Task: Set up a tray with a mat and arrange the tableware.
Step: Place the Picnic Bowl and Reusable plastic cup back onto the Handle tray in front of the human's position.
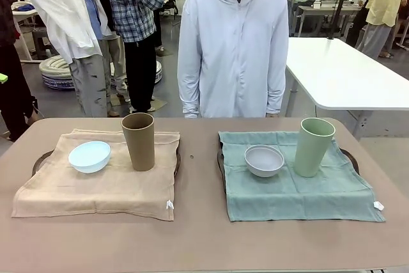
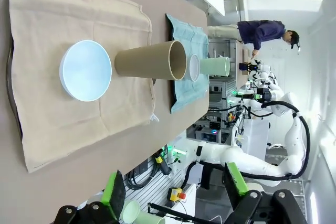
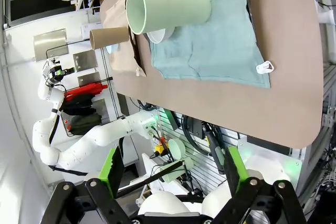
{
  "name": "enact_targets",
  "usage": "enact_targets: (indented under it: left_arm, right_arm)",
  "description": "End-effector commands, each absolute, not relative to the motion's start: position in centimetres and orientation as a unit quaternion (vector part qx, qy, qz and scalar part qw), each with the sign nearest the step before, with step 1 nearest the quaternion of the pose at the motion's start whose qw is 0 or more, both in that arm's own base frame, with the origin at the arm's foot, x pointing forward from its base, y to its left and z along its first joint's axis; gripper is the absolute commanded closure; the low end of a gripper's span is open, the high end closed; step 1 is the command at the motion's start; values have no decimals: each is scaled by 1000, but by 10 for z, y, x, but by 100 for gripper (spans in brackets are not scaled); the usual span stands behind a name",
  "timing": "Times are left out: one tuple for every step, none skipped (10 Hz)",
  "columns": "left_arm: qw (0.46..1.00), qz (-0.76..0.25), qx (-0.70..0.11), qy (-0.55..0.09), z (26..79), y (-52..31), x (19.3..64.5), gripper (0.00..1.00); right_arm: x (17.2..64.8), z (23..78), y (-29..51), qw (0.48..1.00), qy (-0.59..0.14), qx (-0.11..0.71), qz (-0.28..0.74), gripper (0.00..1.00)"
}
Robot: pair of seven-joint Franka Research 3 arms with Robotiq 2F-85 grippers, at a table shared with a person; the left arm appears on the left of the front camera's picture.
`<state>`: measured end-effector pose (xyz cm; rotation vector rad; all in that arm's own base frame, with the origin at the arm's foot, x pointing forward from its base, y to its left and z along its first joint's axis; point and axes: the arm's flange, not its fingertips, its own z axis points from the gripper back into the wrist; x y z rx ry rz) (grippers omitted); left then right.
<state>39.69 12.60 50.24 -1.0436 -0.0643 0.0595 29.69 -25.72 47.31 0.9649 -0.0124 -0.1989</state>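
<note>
Looking across the tabletop [image 1: 198, 234], we see two settings laid side by side in front of a person in a white hooded top [image 1: 233, 49]. On our left a beige mat [image 1: 96, 187] covers a dark tray [image 1: 39, 158], with the pale blue bowl [image 1: 89, 156] near its far-left part and the tan brown cup [image 1: 138, 140] upright just beside it. On our right a teal mat [image 1: 300, 190] covers a second tray [image 1: 350, 156]; the greyish white bowl [image 1: 264, 160] sits on it, the pale green cup [image 1: 314, 146] upright next to it.

The left gripper [image 2: 173, 192] hangs back from the table's near edge, its fingers spread wide with nothing between them. The right gripper [image 3: 173, 174] is likewise pulled back over the edge, fingers fully apart and empty.

We judge the arranging to be finished or nearly so: each mat carries one bowl and one cup, none tipped. If anything is left, it is tidying, as both mats lie a little crooked and overhang their trays. Any such move calls for a low, careful pinch at a mat corner, since tugging the cloth could topple a tall cup.
</note>
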Motion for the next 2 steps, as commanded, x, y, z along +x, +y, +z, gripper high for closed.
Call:
enact_targets:
  left_arm:
    - [869, 35, -493, -28, 505, 127, 397, 0]
    - [869, 35, -493, -28, 505, 127, 397, 0]
  right_arm:
    - [295, 472, -259, 883, -4, 460, -95, 0]
    - [295, 472, -259, 883, -4, 460, -95, 0]
